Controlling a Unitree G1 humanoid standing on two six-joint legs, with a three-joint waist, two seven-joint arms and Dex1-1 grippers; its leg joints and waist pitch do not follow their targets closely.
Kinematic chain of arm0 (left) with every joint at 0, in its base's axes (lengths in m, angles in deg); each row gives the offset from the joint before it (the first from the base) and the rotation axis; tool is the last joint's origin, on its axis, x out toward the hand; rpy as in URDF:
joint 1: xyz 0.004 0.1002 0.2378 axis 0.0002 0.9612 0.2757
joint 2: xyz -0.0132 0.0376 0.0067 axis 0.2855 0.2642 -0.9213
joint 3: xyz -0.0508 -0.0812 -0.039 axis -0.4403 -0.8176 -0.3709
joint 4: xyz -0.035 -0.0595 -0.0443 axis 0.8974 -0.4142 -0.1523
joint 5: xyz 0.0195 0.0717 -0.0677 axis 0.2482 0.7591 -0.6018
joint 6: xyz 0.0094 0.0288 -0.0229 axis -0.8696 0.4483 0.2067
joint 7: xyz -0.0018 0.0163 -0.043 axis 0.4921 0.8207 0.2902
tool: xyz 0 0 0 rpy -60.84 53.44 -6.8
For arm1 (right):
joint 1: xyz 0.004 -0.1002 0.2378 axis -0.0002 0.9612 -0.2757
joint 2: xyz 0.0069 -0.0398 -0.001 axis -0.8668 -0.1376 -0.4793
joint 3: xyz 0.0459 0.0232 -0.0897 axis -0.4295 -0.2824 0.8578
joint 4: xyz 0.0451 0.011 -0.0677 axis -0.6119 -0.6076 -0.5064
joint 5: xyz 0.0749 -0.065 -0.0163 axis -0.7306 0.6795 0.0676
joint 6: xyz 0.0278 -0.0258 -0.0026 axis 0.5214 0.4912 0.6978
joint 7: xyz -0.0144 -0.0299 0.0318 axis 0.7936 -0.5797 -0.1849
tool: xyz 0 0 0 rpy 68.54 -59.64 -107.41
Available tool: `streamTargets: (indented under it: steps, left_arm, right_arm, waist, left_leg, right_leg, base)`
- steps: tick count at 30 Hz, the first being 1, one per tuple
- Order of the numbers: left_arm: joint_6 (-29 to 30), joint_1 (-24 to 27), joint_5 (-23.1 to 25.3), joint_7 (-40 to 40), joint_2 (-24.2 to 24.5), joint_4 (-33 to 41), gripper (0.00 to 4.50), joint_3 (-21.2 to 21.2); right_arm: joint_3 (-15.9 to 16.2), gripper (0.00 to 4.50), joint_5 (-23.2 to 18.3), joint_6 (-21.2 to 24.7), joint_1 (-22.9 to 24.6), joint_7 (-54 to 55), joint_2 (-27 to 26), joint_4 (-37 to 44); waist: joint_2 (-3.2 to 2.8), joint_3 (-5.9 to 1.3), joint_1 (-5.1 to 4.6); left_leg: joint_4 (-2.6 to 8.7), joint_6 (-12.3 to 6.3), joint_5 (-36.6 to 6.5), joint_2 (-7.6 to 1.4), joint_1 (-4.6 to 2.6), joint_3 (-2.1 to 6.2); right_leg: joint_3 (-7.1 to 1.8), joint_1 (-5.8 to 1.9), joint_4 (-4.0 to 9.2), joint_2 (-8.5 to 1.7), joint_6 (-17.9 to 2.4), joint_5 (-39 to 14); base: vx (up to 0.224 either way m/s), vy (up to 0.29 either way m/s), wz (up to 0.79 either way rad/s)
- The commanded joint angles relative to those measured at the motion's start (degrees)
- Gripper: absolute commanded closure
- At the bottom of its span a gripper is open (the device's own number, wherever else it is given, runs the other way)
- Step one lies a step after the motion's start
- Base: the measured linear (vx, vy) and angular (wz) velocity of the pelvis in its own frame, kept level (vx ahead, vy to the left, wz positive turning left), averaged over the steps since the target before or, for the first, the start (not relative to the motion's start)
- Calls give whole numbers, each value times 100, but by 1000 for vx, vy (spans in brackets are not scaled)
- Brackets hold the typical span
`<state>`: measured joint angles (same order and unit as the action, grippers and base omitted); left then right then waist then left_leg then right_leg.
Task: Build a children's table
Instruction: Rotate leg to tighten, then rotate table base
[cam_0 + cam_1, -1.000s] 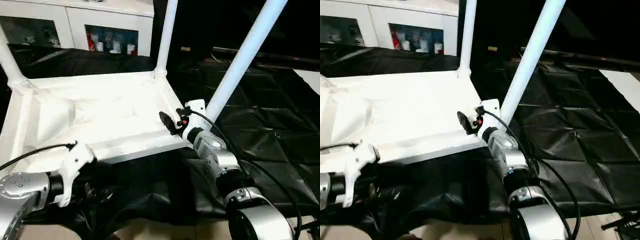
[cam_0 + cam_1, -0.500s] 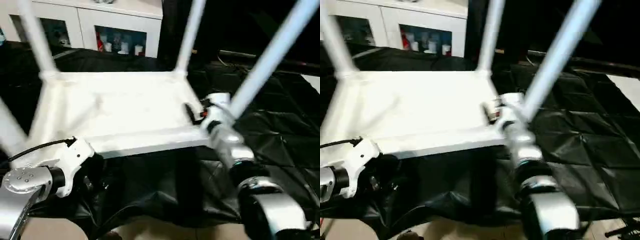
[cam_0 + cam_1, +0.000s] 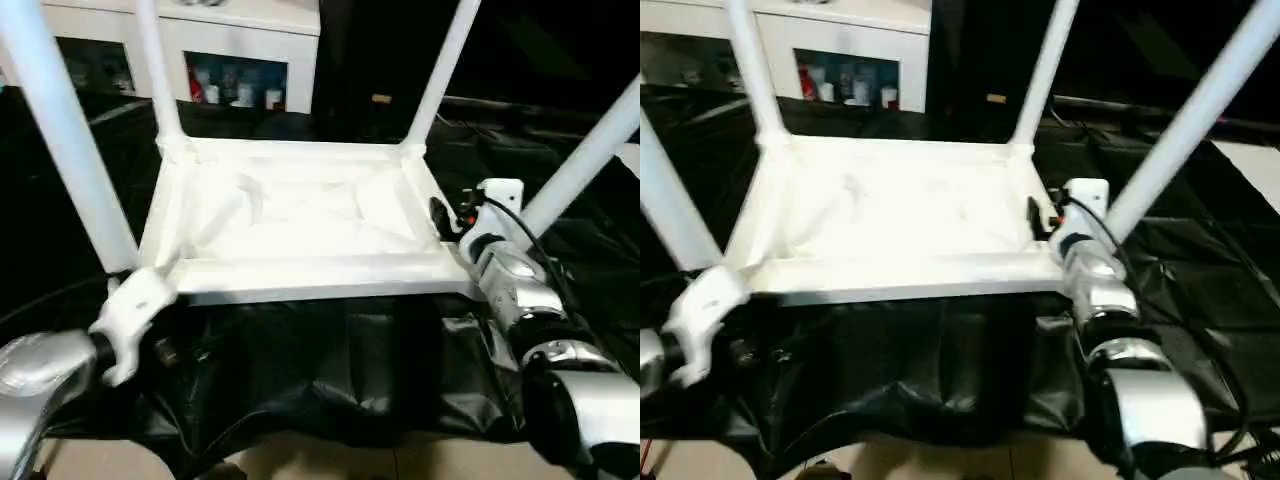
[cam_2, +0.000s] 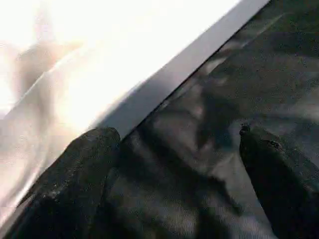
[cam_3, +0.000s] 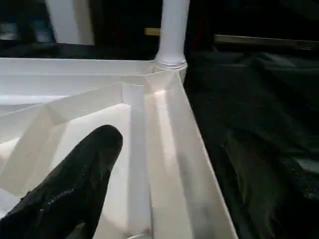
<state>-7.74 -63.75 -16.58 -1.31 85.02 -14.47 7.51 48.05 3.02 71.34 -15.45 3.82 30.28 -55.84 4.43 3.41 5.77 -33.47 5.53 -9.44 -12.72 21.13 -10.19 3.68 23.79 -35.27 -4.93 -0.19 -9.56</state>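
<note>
— Looking across both eye views against a second ago: all four legs [image 3: 62, 140] now show standing from the corner sockets of the upturned table top [image 3: 300, 215]; the camera itself shifted, mind.

— Grippers?

— Right gripper [image 5: 164, 184] straddles the top's side rim, fingers apart. Left gripper [image 4: 174, 174] gapes beside the near rim. Glossy ribbed plastic, smooth tubes, creased black sheet [image 3: 330, 370] beneath.

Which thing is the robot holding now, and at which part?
The right gripper straddles the table top's side rim near a leg socket; a firm clamp cannot be told. The left gripper is open, holding nothing.
</note>
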Motion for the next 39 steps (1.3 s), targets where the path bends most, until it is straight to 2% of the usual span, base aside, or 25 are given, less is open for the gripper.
streamTargets:
  steps: [1, 2, 4, 7, 8, 9, 10, 12, 13, 15, 18, 20, 23, 24, 26, 27, 28, 30, 31, 32, 34, 36, 37, 38, 39]
  left_arm:
    - [-172, 162, -189, -103, -36, 51, 2, -282]
    - [-204, 279, -292, -201, -36, 68, 2, -402]
    - [-300, 439, -570, -396, -51, 41, 2, -814]
    - [-468, 376, -773, -367, -152, -115, 2, -1150]
    - [-498, 366, -797, -362, -157, -142, 2, -1181]
    - [-601, 340, -899, -346, -174, -234, 2, -1312]
    - [-612, 337, -911, -345, -175, -244, 2, -1327]
    - [-733, 374, -1032, -377, -141, -406, 2, -1534]
    - [-733, 374, -1032, -377, -141, -406, 2, -1534]
    - [-787, 414, -1073, -408, -147, -512, 2, -1666]
    - [-828, 387, -1120, -352, -185, -662, 2, -1790]
    - [-902, 342, -1118, -257, -214, -738, 2, -1804]
    - [-1135, 72, -1164, -70, -384, -843, 2, -1791]
    - [-1153, -59, -1220, -9, -489, -810, 2, -1737]
    - [-1127, -250, -1288, 76, -641, -754, 2, -1615]
    - [-1128, -356, -1266, 114, -720, -734, 2, -1495]
    - [-1128, -356, -1266, 114, -720, -734, 2, -1495]
    - [-1095, -588, -1260, 177, -891, -677, 2, -1237]
    - [-1095, -588, -1260, 177, -891, -677, 2, -1237]
    - [-1121, -743, -1230, 261, -1011, -708, 2, -1091]
    - [-1194, -985, -1042, 419, -1184, -867, 2, -840]
    - [-1236, -1034, -916, 486, -1196, -954, 2, -755]
    - [-1316, -1125, -721, 599, -1215, -1129, 2, -648]
    - [-1337, -1193, -609, 724, -1232, -1241, 2, -614]
    - [-1337, -1193, -609, 724, -1232, -1241, 2, -614]
  right_arm:
    - [-108, 70, -2, -56, 6, 24, 95, -38]
    - [-93, 70, -3, -67, 20, -14, 70, -28]
    - [-20, 70, -31, -60, 129, -289, -50, 111]
    - [22, 70, -85, -61, 272, -580, -170, 316]
    - [27, 70, -91, -64, 296, -615, -188, 346]
    - [85, 70, -94, -86, 428, -756, -266, 520]
    - [93, 70, -94, -88, 445, -772, -275, 542]
    - [369, 70, -51, -124, 939, -1076, -441, 1168]
    - [369, 70, -51, -124, 939, -1076, -441, 1168]
    - [554, 70, -45, -102, 1448, -1234, -540, 1843]
    - [607, 70, -188, 52, 2142, -1341, -696, 2746]
    - [633, 70, -229, 127, 2476, -1353, -738, 3168]
    - [671, 70, -288, 240, 2992, -1276, -798, 3781]
    - [662, 70, -318, 391, 3155, -1181, -823, 4009]
    - [682, 70, -268, 577, 3318, -1038, -833, 4233]
    - [719, 70, -206, 666, 3415, -1001, -827, 4391]
    - [719, 70, -206, 666, 3415, -1001, -827, 4391]
    - [733, 70, -128, 807, 3560, -905, -837, 4712]
    - [733, 70, -128, 807, 3560, -905, -837, 4712]
    - [710, 70, -115, 920, 3658, -809, -832, 4935]
    - [677, 70, -78, 1155, 3852, -605, -786, 5290]
    - [671, 70, -47, 1207, 3901, -537, -774, 5371]
    - [650, 70, -52, 1269, 3961, -484, -768, 5467]
    - [648, 70, -36, 1338, 3990, -450, -756, 5512]
    - [648, 70, -36, 1338, 3990, -450, -756, 5512]
  waist:
    - [-205, -370, -52]
    - [-232, -369, -61]
    - [-237, -351, -82]
    - [-244, -338, -102]
    - [-350, -329, -98]
    - [-287, -338, -117]
    - [-304, -327, -110]
    - [-356, -318, -103]
    - [-341, -301, -116]
    - [-323, -308, -111]
    - [-333, -293, -117]
    - [-311, -285, -130]
    - [-333, -270, -112]
    - [-324, -271, -115]
    - [-309, -273, -112]
    - [-272, -270, -135]
    - [-292, -273, -123]
    - [-271, -266, -136]
    - [-278, -272, -110]
    - [-218, -267, -125]
    - [-261, -240, -107]
    - [-238, -233, -134]
    - [-255, -228, -166]
    - [-223, -231, -196]
    - [-223, -231, -196]
  left_leg:
    - [403, 208, -2233, 0, -92, -18]
    - [402, 203, -2315, -4, -110, -18]
    - [408, 186, -2428, -5, -105, -15]
    - [418, 174, -2537, -13, -112, 3]
    - [425, 196, -2609, -8, -119, 20]
    - [419, 173, -2580, -6, -111, 8]
    - [427, 184, -2604, -14, -116, 22]
    - [426, 167, -2611, -5, -125, 22]
    - [445, 163, -2637, -13, -107, 36]
    - [431, 143, -2660, -6, -130, 29]
    - [451, 116, -2686, -4, -135, 46]
    - [467, 129, -2784, -15, -135, 63]
    - [473, 151, -2953, -18, -185, 71]
    - [488, 171, -2967, -13, -166, 89]
    - [479, 198, -3063, -9, -189, 89]
    - [495, 212, -3065, -5, -142, 105]
    - [485, 226, -3091, 0, -171, 106]
    - [480, 218, -3103, 12, -163, 112]
    - [453, 215, -3138, 15, -229, 93]
    - [445, 197, -3135, 15, -232, 86]
    - [443, 217, -3304, 21, -283, 100]
    - [476, 235, -3373, 17, -245, 135]
    - [506, 264, -3427, 25, -231, 173]
    - [509, 263, -3447, 25, -229, 177]
    - [509, 263, -3447, 25, -229, 177]
  right_leg:
    - [-176, -192, 398, -141, -910, -1583]
    - [-177, -174, 405, -136, -911, -1629]
    - [-178, -169, 420, -133, -911, -1737]
    - [-184, -163, 446, -142, -902, -1900]
    - [-190, -160, 447, -146, -893, -1953]
    - [-188, -174, 470, -141, -889, -1936]
    - [-187, -166, 457, -145, -907, -1968]
    - [-201, -162, 487, -143, -873, -2010]
    - [-195, -175, 491, -144, -864, -2129]
    - [-200, -162, 526, -142, -787, -2325]
    - [-209, -145, 566, -136, -607, -2662]
    - [-195, -137, 588, -143, -577, -2840]
    - [-196, -88, 630, -145, -470, -2999]
    - [-187, -121, 632, -142, -431, -3037]
    - [-182, -90, 650, -153, -411, -3105]
    - [-168, -129, 648, -162, -354, -3203]
    - [-168, -104, 674, -167, -275, -3297]
    - [-155, -104, 705, -173, -192, -3477]
    - [-159, -44, 742, -164, -155, -3540]
    - [-155, -32, 750, -161, -146, -3564]
    - [-100, -15, 824, -146, -48, -3770]
    - [-42, -85, 844, -166, 17, -3851]
    - [-3, -132, 876, -172, 80, -3905]
    - [22, -151, 901, -173, 94, -3918]
    - [22, -151, 901, -173, 94, -3918]
  base:
    - [0, 0, 0]
    - [0, 0, 0]
    - [0, 0, 0]
    - [0, 0, 0]
    - [0, 0, 0]
    - [0, 0, 0]
    - [0, 0, 0]
    - [0, 0, 0]
    - [0, 0, 0]
    - [0, 0, 0]
    - [0, 0, 0]
    - [0, 0, 0]
    - [0, 0, 0]
    - [0, 0, 0]
    - [0, 0, 0]
    - [0, 0, 0]
    - [0, 0, 0]
    - [0, 0, 0]
    - [0, 0, 0]
    - [0, 0, 0]
    - [0, 0, 0]
    - [0, 0, 0]
    - [0, 0, 0]
    - [0, 0, 0]
    - [0, 0, 0]
